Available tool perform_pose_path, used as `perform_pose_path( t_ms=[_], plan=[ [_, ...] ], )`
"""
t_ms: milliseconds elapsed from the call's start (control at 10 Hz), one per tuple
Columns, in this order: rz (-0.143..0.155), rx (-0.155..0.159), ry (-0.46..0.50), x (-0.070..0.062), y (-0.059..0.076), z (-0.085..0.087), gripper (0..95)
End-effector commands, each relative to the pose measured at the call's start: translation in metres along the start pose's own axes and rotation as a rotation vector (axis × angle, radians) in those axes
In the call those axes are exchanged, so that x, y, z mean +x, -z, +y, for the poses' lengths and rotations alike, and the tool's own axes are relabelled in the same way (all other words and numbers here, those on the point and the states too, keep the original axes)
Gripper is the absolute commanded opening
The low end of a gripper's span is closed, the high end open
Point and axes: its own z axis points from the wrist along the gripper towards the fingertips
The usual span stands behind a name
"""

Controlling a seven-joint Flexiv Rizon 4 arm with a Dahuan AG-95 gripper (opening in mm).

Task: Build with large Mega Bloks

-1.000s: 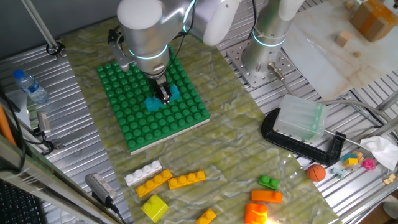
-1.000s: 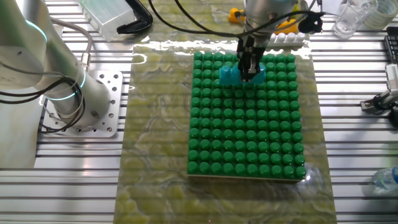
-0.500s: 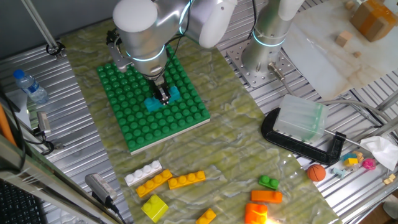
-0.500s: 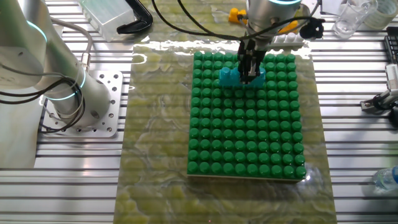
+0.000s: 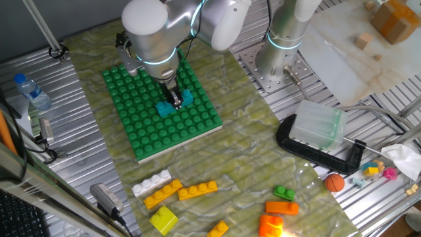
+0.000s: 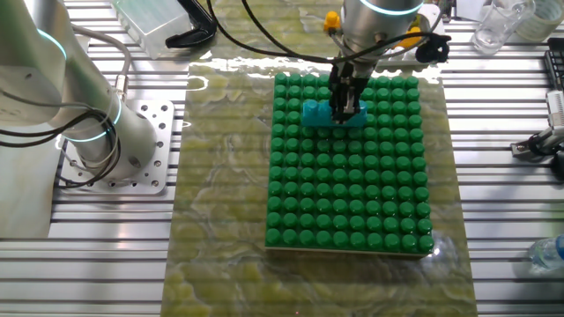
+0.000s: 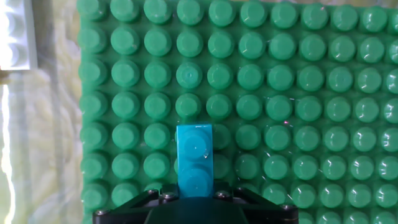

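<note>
- You see no brand name, label or readable writing in any of the three views.
- The gripper (image 5: pixel 175 101) is clamped on a cyan brick (image 5: pixel 173 105), its two dark fingers pinching the bar across its middle.
- The cyan brick sits over the green studded baseplate (image 5: pixel 141 125), toward the plate's right half in one fixed view. You cannot tell from these views whether it is pressed fully onto the studs.
- In the other fixed view, the same cyan brick (image 6: pixel 333 114) lies near the far edge of the baseplate (image 6: pixel 348 202), with the gripper (image 6: pixel 345 104) straight above it.
- In the hand view, the cyan brick (image 7: pixel 193 162) runs upward from the bottom centre. Only two of its studs show; the rest is hidden beneath the black gripper body at the bottom edge.
- The fingertips themselves are hidden in the hand view, so the grip is clear only from the fixed views.
- A white brick (image 7: pixel 13 37) is cut off by the top left corner of the hand view, lying off the baseplate (image 7: pixel 311 93).
- Loose bricks lie near the front of the mat in one fixed view: a white bar (image 5: pixel 151 183), two yellow-orange bars (image 5: pixel 164 194) (image 5: pixel 197 191), a yellow block (image 5: pixel 164 220), a green short brick (image 5: pixel 284 193) and an orange bar (image 5: pixel 281 208).
- One more orange brick (image 5: pixel 270 227) and a small yellow-orange one (image 5: pixel 218 230) are cut by the bottom edge.
- A black clamp (image 5: pixel 322 153) holds a pale translucent box (image 5: pixel 318 127) at the right.
- A water bottle (image 5: pixel 31 91) lies at the left edge.
</note>
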Motion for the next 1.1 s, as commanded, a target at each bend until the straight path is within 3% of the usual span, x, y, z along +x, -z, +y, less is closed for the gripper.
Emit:
perform_pose_path(
  t_ms=[100,400,800,900,1100],
  plan=[
    [0.006,-0.002,0.001,-0.002,-0.001,0.001,0.0],
    [0.015,-0.001,-0.005,-0.006,-0.003,0.005,0.0],
    [0.024,-0.003,-0.006,0.002,-0.009,0.003,0.0],
    [0.021,-0.022,-0.011,0.002,-0.011,0.005,0.0],
    [0.024,-0.025,-0.031,0.001,-0.008,0.008,0.0]
  ],
)
